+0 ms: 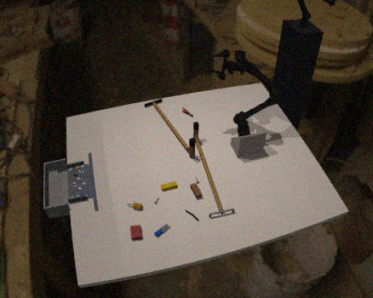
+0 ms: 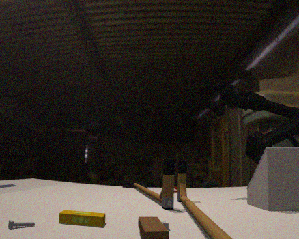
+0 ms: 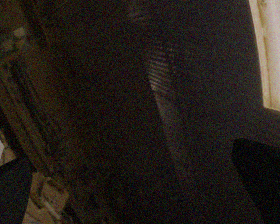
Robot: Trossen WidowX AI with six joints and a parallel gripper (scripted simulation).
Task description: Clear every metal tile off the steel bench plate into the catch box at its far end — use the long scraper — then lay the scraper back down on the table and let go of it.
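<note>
At the far left of the bench [image 1: 129,170] [image 2: 120,201], I see the grey catch box [image 1: 56,209], jutting past the edge, and right beside it the steel plate [image 1: 89,191] with a good scatter of small metal tiles [image 1: 78,183] lying on it. A narrow grey bar [image 1: 93,183] runs along the plate's near side, facing the arm. Next come a red block [image 1: 135,232], an orange piece with two thin prongs [image 1: 137,206], a little bolt [image 1: 157,200] [image 2: 21,225] and a blue-and-grey piece [image 1: 162,230]. A wooden-handled tool [image 1: 172,127] [image 2: 149,192] lies slantwise, its dark head towards the back edge; then there's a yellow block [image 1: 169,186] [image 2: 82,218], a small red piece [image 1: 186,111] [image 2: 175,188], a thin black rod [image 1: 192,214] and a brown block [image 1: 195,190] [image 2: 153,227]. The second wooden-handled tool [image 1: 209,174] [image 2: 203,218] rests to the right of that block, its wide head towards the front. Both have upright, black-topped grips, standing close together; this second one looks longer, but I can't be sure it's the scraper wanted. Over beyond the back edge, up in the air and well apart from both, the claw [image 1: 220,64] [image 2: 216,99] [image 3: 132,160] hangs spread about as wide as it goes, with nothing in it. Rightmost, the black arm [image 1: 261,78] [image 2: 280,108] rises behind a grey block [image 1: 249,145] [image 2: 285,179].
</note>
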